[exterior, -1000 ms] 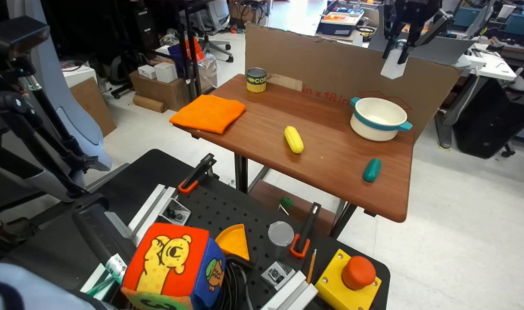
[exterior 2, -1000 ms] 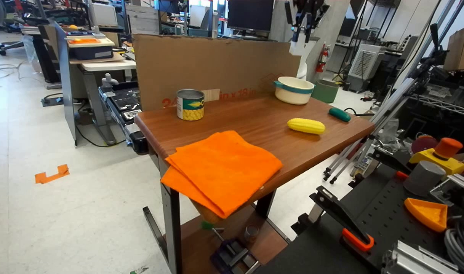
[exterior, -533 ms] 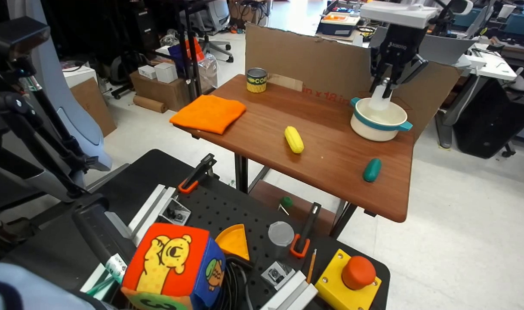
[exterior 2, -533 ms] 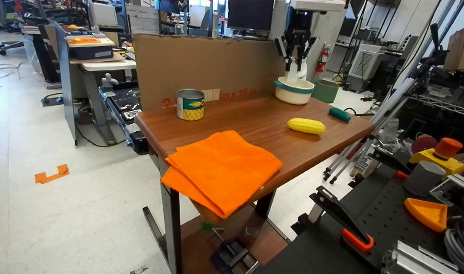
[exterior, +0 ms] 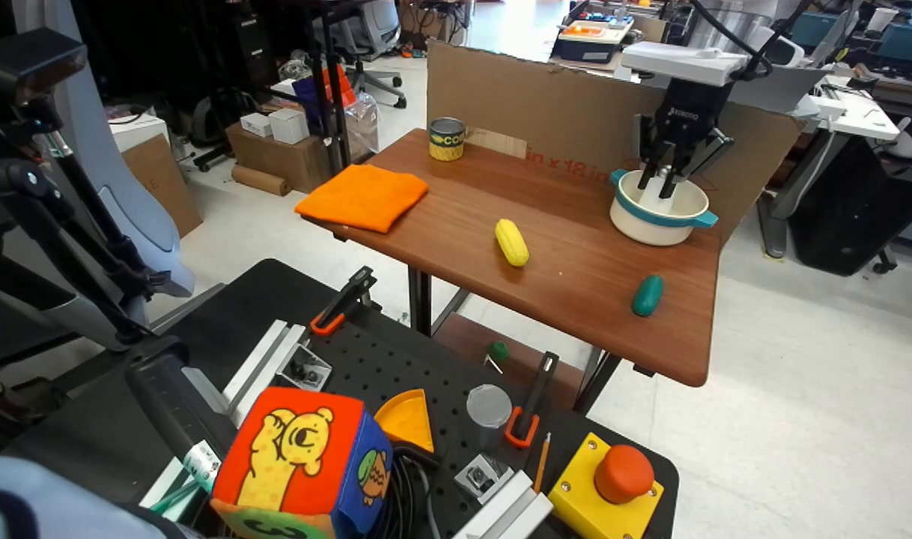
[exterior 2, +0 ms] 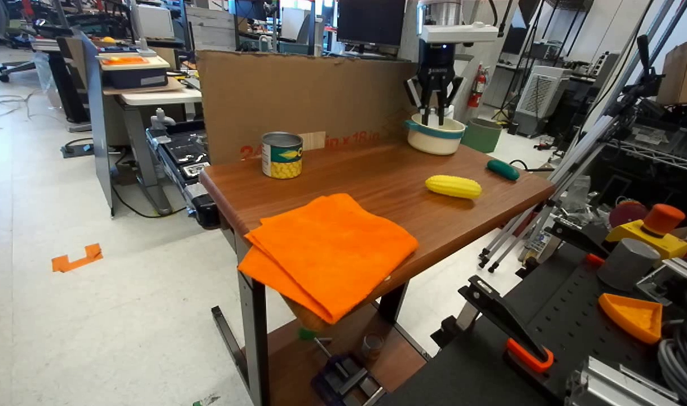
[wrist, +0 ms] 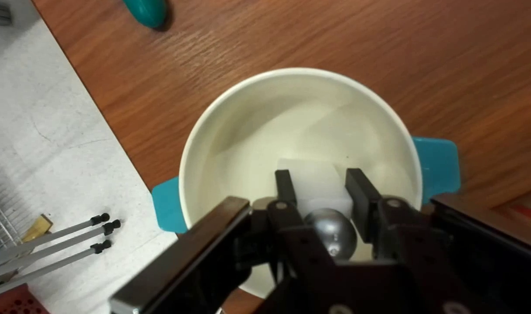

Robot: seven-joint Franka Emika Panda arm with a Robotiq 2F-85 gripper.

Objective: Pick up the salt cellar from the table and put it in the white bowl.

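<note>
Black two-fingered gripper (wrist: 320,187) grasping slim white salt cellar with shiny metal cap (wrist: 322,196) between its jaws, inside round white bowl with teal handles (wrist: 300,73) directly beneath. Base contact: can't tell. Looks like placing step: ease down till base meets bowl floor, open slowly, back straight up to avoid toppling it.

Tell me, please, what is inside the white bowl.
Inside the white bowl is the lower part of the salt cellar, straddled by the hand. The hand hides part of the bowl's interior; whether the cellar touches bottom cannot be seen.
</note>
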